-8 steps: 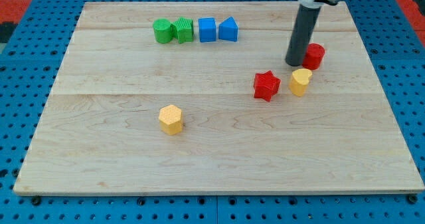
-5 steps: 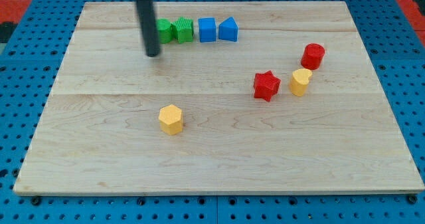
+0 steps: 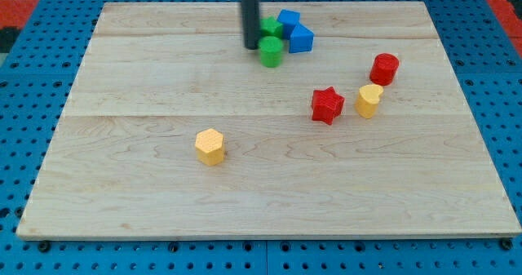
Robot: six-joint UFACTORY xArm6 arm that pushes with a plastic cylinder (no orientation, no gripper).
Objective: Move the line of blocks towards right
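Sitting at the cluster's left edge: my tip (image 3: 250,46) touches or nearly touches the green cylinder (image 3: 271,51). No jaws here, just a bare rod. Right of it, bunched near the view's top: a second green block (image 3: 272,26), probably half hidden, then blue block (image 3: 287,19) and blue block (image 3: 301,39). Push direction stays rightward.

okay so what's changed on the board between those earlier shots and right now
My tip swept from the view's right, by the red cylinder, over to the left end of the row, then pushed rightward. The two green blocks and two blue blocks shifted right and bunched into a cluster, no longer a straight line. The red star, yellow heart and yellow hexagonal block stayed put.
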